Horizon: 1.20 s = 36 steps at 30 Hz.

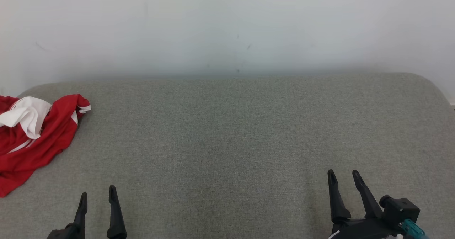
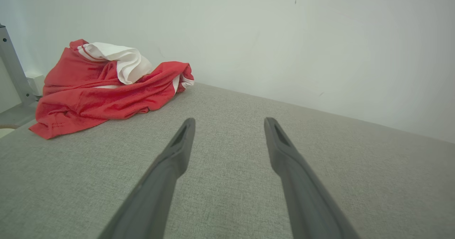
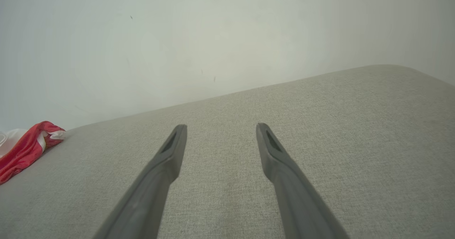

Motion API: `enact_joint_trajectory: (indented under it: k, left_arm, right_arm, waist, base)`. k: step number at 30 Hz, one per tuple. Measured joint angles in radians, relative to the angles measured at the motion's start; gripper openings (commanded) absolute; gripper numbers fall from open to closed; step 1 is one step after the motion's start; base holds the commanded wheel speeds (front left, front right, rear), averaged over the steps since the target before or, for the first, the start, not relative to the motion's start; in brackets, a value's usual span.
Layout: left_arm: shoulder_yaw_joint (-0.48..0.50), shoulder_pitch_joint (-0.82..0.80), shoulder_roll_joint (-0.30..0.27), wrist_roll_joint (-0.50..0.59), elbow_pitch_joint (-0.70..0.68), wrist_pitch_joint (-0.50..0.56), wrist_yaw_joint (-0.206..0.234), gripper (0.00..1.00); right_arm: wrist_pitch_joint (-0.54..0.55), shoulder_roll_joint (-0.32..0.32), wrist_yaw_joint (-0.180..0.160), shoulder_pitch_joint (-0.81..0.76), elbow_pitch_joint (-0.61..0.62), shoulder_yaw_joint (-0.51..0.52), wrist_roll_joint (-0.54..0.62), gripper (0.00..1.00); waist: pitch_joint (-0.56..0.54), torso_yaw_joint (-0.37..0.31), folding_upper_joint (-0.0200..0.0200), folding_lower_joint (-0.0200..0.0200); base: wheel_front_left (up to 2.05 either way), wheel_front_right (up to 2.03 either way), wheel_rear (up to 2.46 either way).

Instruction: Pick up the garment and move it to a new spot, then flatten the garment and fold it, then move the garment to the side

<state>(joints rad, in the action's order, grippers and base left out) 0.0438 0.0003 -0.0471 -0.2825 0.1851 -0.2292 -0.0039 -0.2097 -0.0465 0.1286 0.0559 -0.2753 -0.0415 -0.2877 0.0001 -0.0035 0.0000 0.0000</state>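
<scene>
Crumpled red garment [image 1: 35,139] lies on grey cushion [image 1: 227,132]; left pincer [image 1: 98,190] and right pincer [image 1: 343,171] gape empty.

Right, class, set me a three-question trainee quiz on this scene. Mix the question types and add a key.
1. True or false: the left pincer holds the garment.
2. On the grey surface, the garment lies: A) at the robot's left edge, crumpled; B) in the middle, flat; C) at the right edge, folded.
3. Fill in: the right pincer is ___ (open or shut).
Key: 1 false; 2 A; 3 open.
</scene>
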Motion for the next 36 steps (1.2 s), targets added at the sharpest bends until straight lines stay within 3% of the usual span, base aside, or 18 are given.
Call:
enact_joint_trajectory:
  k: [23,36]
  left_arm:
    - [-0.002,0.017,-0.001,0.184,0.0,-0.032,0.023,1.0]
    - [0.006,0.018,-0.001,0.183,0.001,-0.033,0.023,1.0]
  right_arm:
    - [-0.052,-0.002,0.0,-0.014,-0.002,-0.029,0.167,1.0]
    - [-0.054,-0.002,0.0,-0.014,-0.006,-0.014,0.166,1.0]
  waist:
    - [-0.001,-0.008,0.0,0.0]
    - [-0.002,-0.009,0.0,0.0]
  base:
    - [0.0,0.0,0.0]
    - [0.0,0.0,0.0]
